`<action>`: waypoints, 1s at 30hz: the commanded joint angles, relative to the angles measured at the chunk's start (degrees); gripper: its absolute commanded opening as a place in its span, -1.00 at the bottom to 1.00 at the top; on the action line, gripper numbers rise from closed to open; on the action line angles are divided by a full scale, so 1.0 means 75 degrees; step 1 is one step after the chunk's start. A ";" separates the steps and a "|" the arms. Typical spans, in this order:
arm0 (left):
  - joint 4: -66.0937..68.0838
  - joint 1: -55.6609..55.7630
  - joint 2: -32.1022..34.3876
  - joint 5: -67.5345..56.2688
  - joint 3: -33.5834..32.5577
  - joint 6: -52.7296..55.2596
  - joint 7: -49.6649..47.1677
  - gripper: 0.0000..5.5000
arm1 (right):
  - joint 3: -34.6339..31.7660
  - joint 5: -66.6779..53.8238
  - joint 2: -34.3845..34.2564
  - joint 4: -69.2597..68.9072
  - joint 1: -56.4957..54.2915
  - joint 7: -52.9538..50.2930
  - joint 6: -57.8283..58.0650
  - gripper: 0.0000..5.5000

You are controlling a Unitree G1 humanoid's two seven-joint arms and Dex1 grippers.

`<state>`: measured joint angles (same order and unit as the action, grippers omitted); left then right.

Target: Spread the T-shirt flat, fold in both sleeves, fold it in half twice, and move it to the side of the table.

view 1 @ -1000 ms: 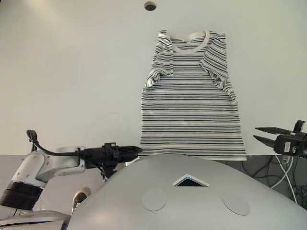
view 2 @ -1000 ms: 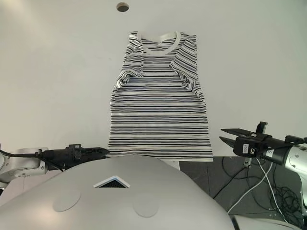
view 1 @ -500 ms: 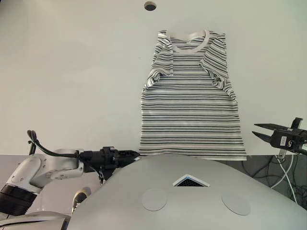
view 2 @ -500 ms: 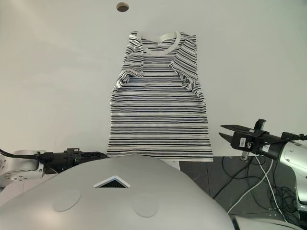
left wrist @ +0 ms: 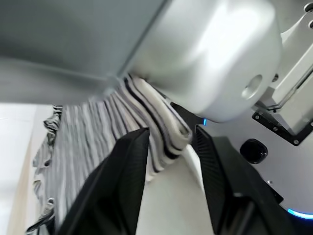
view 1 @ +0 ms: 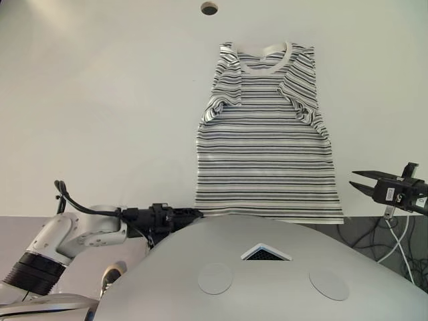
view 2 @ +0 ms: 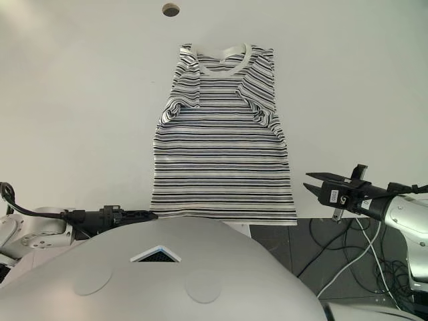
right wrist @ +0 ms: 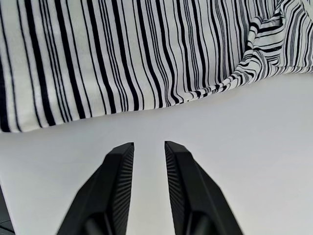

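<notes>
On the white counter (view 1: 100, 120), left eye view: the striped T-shirt (view 1: 264, 147) lies flat, collar on the far side, both sleeves folded in over the chest, hem along the near edge. A round hole (view 1: 209, 8) sits in the counter beyond the collar, to its left. Left gripper (view 1: 190, 213) is at the near left hem corner, low at the counter edge. Right gripper (view 1: 358, 182) is off the near right hem corner, apart from the cloth, fingers spread. Right eye view: same layout; right gripper (view 2: 313, 185) is over the counter, just inside its near edge, with cables (view 2: 348, 261) on the floor below it. Left wrist view: left gripper (left wrist: 168, 132) has its fingers apart, with a bunched fold of the T-shirt (left wrist: 88, 147) hem between the tips; I cannot tell whether they touch it. Right wrist view: right gripper (right wrist: 148, 144) fingers parted over bare counter (right wrist: 234, 147), with the T-shirt (right wrist: 122, 54) side edge just beyond the tips, not touching.
</notes>
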<state>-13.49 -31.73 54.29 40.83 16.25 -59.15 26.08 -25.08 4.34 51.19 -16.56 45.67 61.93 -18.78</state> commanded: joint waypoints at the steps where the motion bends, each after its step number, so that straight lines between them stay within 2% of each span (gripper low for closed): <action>1: 0.0021 0.0055 0.0126 -0.0079 0.0178 0.0204 0.0234 -0.64 | -0.0296 -0.0385 0.0033 -0.0368 0.0487 0.0196 -0.0253 -0.56; 6: -0.0149 0.0070 0.0229 -0.0327 0.0216 0.0370 0.0392 -0.98 | -0.0947 -0.0670 -0.0015 -0.0389 0.1263 0.0455 -0.1557 -0.56; 14: -0.0138 0.0131 0.0151 -0.0259 0.0129 0.0464 0.0314 -1.00 | -0.0812 0.0189 0.0157 0.0013 0.1586 0.0339 -0.3994 -0.56; 19: -0.0044 0.0189 0.0141 -0.0130 0.0083 0.0391 0.0201 -1.00 | -0.0539 0.0759 0.0209 0.0137 0.1459 0.0172 -0.3917 -0.56; 25: 0.0001 0.0258 0.0102 -0.0066 0.0018 0.0390 0.0121 -1.00 | -0.0499 0.1231 0.0533 0.0522 0.1144 -0.0083 -0.3770 -0.16; 30: -0.0024 0.0254 0.0056 0.0040 -0.0014 0.0425 0.0046 -1.00 | -0.0213 0.1938 0.0900 0.1121 0.0837 -0.0454 -0.4242 -0.16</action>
<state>-14.11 -30.72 54.74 39.96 17.61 -57.75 26.82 -28.02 18.06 56.14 -9.03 53.40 59.41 -49.52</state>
